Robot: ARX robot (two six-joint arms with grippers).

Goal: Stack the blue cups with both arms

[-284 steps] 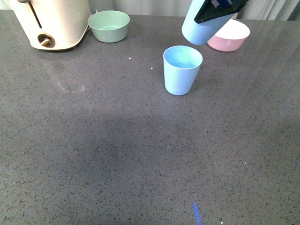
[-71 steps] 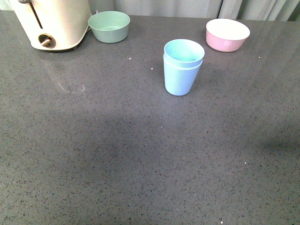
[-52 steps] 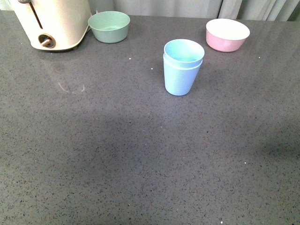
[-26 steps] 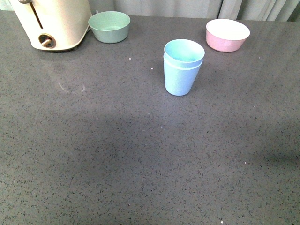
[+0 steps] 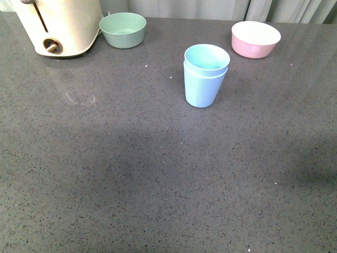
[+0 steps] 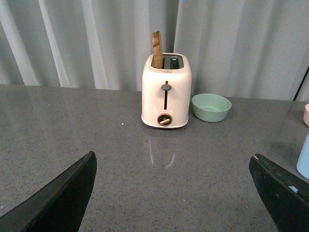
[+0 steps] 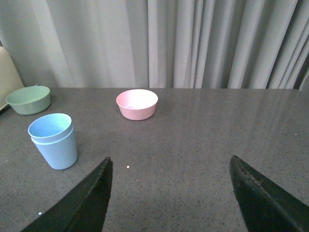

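A: Grey speckled counter (image 5: 131, 174), pale curtains (image 7: 203, 43) behind. Count?

B: Two blue cups (image 5: 205, 75), one nested inside the other, upright, both rims showing. Two bowls: one green bowl (image 5: 122, 29), one pink bowl (image 5: 256, 39). One cream toaster (image 6: 166, 90) with one slice of toast (image 6: 157, 49) standing in a slot.

A: Jaws?

B: Left gripper (image 6: 169, 193) spread wide, nothing between its fingers (image 6: 63, 198). Right gripper (image 7: 169, 193) likewise wide and holding nothing. Neither shows in the front view.

A: Where do the cups sit from the jaws?

B: From the right jaws: ahead and off past one finger (image 7: 82, 203), well apart. From the left jaws: only a sliver of the stack at the frame edge, beyond one finger. Toaster is ahead of the left jaws, green bowl just beside it.

A: Open room?

B: Bare counter between each pair of jaws and ahead of them. Bowls and toaster are near the back edge; cups stand apart from all three.

A: Writing?

B: None legible on the toaster, bowls or cups.
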